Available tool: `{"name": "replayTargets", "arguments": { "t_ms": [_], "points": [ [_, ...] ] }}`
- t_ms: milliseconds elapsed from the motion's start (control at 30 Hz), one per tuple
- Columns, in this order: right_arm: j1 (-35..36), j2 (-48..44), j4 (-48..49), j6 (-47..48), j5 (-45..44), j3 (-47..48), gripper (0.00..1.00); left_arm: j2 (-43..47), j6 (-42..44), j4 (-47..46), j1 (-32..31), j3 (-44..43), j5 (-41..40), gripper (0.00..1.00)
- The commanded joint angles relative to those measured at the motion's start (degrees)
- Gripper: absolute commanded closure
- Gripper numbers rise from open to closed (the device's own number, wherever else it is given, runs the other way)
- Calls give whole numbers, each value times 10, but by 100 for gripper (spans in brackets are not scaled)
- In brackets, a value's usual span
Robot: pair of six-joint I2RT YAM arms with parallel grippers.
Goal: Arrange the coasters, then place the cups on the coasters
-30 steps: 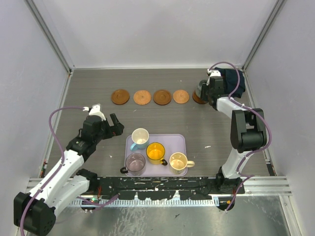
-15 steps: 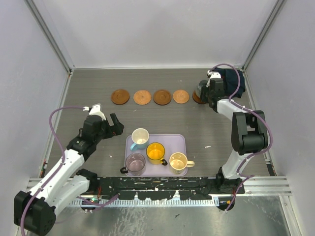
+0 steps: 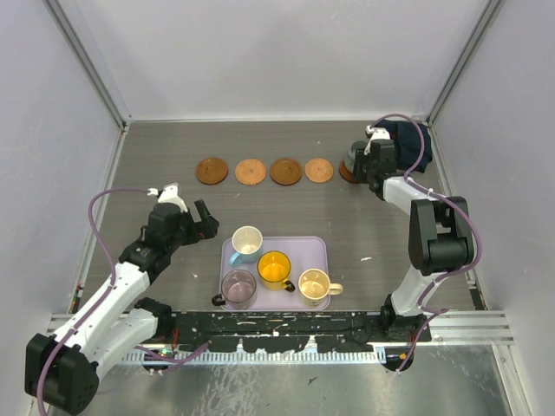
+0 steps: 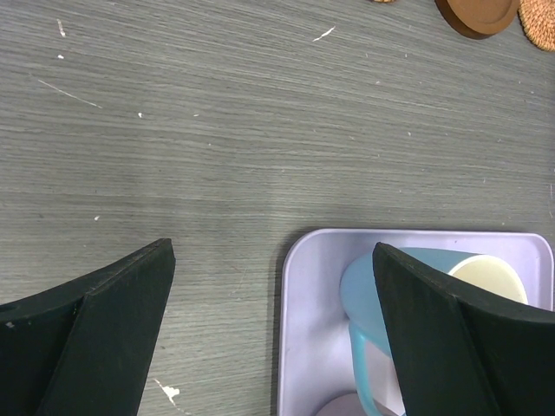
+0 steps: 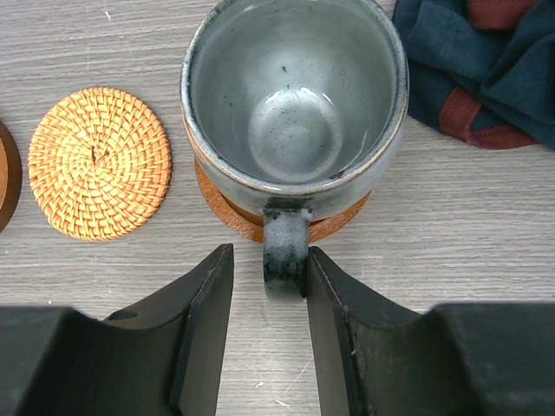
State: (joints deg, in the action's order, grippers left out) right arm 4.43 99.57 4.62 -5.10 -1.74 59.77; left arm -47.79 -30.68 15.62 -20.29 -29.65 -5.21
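The right gripper holds its jaws partly open on either side of the handle of the grey-green cup. One jaw sits close against the handle, a gap shows at the other, and nothing is clamped. The cup stands upright on a brown coaster whose rim shows beneath its base, at the upper right of the counter in the overhead view. Just beside it, toward the left of the wrist view, lies a woven orange coaster, and the edge of a darker coaster shows at the frame's left border. A dark blue and red cloth lies bunched at the upper right, close to the cup's far side. Overhead, four bare coasters run in a row leftward from the cup. The left gripper has its jaws spread wide with nothing between them, over bare counter and the near corner of the lavender tray. The light blue cup stands in that corner, partly hidden behind the jaw on the right of the frame. Overhead, the tray also holds the orange-yellow cup, the purple-grey cup and the cream-yellow cup, all upright and close together at lower centre, well apart from the coaster row.
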Motion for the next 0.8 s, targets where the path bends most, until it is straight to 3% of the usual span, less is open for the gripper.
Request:
{"name": "replayTargets", "arguments": {
  "t_ms": [0, 767],
  "points": [
    [8, -37, 26, -10, 8, -4, 56, 0, -4, -41, -2, 2, -10, 2],
    [16, -65, 19, -28, -91, -43, 53, 4, -3, -37, -2, 9, -10, 2]
  ]
}}
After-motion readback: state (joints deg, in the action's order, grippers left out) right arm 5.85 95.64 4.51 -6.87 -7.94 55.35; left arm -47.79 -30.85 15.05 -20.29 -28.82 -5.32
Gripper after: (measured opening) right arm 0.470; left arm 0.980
